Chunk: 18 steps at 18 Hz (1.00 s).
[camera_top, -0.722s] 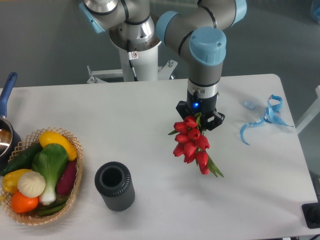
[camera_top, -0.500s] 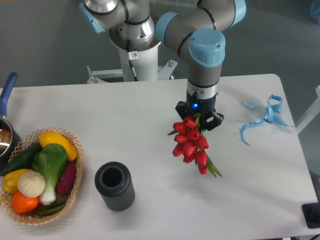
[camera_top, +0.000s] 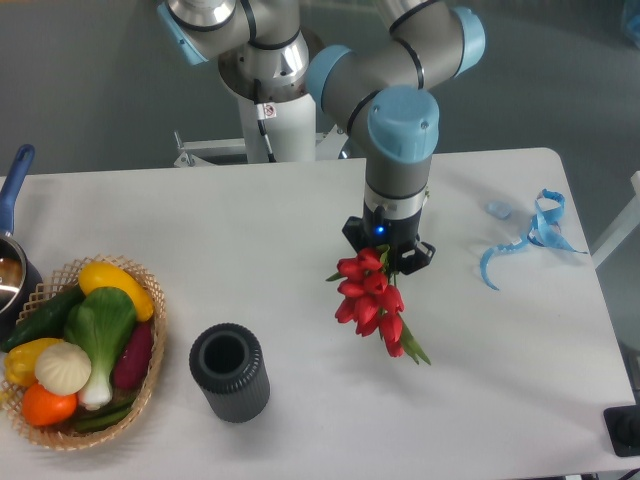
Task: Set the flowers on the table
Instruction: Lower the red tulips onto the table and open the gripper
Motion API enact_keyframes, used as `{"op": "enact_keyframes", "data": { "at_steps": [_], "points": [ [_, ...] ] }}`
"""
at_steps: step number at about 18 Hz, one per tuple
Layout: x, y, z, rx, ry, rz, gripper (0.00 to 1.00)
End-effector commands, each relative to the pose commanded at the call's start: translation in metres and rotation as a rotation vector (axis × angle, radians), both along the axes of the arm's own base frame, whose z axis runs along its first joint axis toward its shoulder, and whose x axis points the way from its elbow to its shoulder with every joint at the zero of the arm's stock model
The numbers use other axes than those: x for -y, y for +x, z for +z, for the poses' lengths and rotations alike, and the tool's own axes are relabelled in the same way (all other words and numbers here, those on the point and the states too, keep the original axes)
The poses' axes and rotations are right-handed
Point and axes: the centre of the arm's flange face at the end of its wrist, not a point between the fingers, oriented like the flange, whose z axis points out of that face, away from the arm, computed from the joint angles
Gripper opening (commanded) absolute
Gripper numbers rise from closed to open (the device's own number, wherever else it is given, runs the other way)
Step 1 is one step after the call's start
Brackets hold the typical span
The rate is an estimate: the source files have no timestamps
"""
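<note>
The flowers (camera_top: 370, 300), a bunch of red tulips with green stems and leaves, hang from my gripper (camera_top: 386, 254) over the middle right of the white table (camera_top: 280, 230). The gripper points straight down and is shut on the bunch near its buds. A leaf slants down to the right, its tip close to the tabletop. I cannot tell whether the leaf touches it. The fingertips are hidden behind the buds.
A dark ribbed cylindrical vase (camera_top: 230, 372) stands at the front, left of the flowers. A wicker basket of vegetables (camera_top: 85, 350) sits at the left edge, with a pot with a blue handle (camera_top: 12, 240) behind it. A blue ribbon (camera_top: 530, 235) lies at the right.
The gripper has moved a little to the left and towards the front with the flowers in it. The bunch hangs the same way.
</note>
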Motion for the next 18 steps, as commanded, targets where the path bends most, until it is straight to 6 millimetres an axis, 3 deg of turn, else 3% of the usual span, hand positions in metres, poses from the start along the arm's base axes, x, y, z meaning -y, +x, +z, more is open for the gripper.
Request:
{"op": "enact_keyframes", "data": {
  "at_steps": [1, 2, 11, 18],
  "points": [
    [-0.002, -0.001, -0.003, -0.013, 0.009, -0.002, 0.86],
    [-0.003, -0.001, -0.007, -0.025, 0.015, -0.003, 1.0],
    [0.0, 0.003, -0.005, -0.049, 0.008, -0.008, 1.0],
    [0.027, 0.007, 0.004, -0.074, 0.012, 0.023, 1.0]
  ]
}}
